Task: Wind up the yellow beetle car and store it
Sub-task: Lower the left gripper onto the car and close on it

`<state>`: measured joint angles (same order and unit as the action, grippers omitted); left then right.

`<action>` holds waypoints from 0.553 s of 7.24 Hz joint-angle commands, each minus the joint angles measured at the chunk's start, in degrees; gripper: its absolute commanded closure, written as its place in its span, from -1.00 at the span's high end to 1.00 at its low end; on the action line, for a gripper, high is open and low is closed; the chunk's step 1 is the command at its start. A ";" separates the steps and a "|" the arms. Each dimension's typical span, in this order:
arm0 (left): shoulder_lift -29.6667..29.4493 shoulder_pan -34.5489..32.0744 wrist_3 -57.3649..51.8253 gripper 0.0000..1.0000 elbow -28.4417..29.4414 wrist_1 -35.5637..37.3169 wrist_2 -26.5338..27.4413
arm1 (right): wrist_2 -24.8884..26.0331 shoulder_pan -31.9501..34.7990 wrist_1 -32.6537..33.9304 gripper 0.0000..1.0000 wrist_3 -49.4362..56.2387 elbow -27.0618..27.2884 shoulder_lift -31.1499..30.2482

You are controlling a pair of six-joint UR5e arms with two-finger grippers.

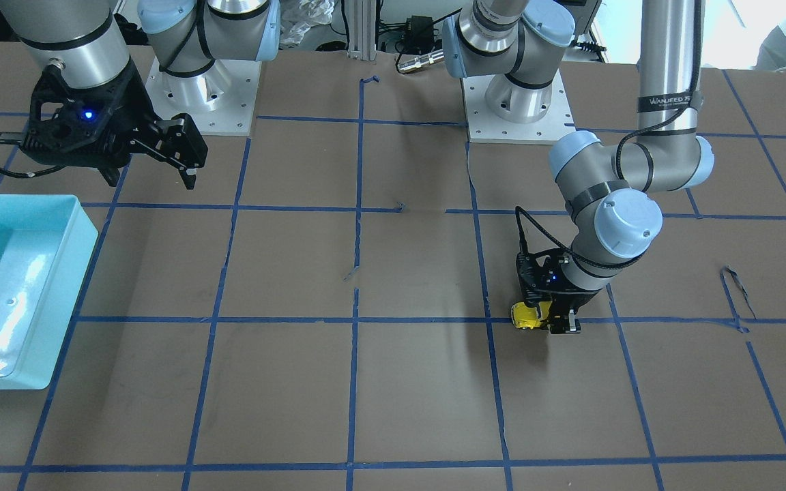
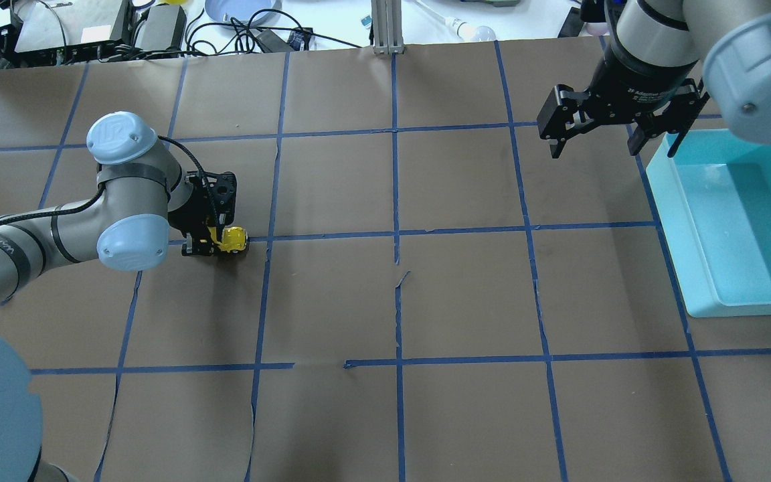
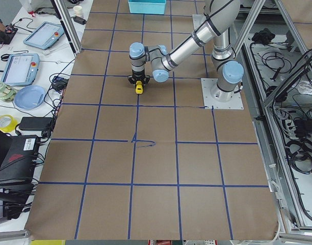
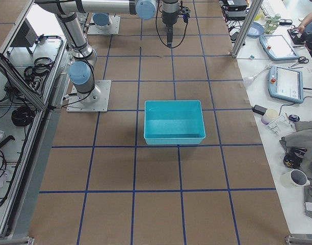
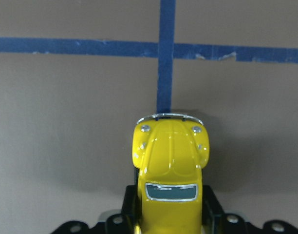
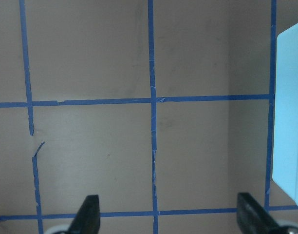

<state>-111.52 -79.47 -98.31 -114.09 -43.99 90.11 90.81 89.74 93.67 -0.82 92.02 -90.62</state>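
- Two grippers show; we see the left gripper (image 2: 217, 244) clamped on the yellow beetle car (image 2: 235, 239), low at the table.
- Car's nose points at a blue tape crossing (image 5: 166, 48).
- Right gripper (image 2: 593, 150) hangs with jaws spread wide beside the teal bin (image 2: 668, 201), well apart from the car.

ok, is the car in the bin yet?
No, the yellow beetle car is held by the left gripper, far from the teal bin.

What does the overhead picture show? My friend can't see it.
The left gripper holds the yellow beetle car on the brown table. The right gripper hangs open near a turquoise bin.
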 commanded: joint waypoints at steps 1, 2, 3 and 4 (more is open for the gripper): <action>-0.01 0.46 -2.05 -0.67 0.19 0.05 1.20 | 0.24 0.09 -0.07 1.00 -0.05 0.09 -0.08; -0.01 2.55 -2.33 -0.67 -0.16 0.14 1.12 | 0.24 0.09 -0.07 1.00 -0.05 0.09 -0.09; -0.01 4.74 -4.76 -0.67 -0.25 0.22 1.12 | 0.07 0.09 -0.07 1.00 -0.05 0.09 -0.09; -0.01 6.42 -7.75 -0.67 -0.51 0.31 1.03 | 0.15 0.09 -0.07 1.00 -0.05 0.09 -0.17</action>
<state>-111.52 -75.27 -102.93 -114.33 -43.77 91.20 90.95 89.82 93.60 -0.88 92.11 -90.72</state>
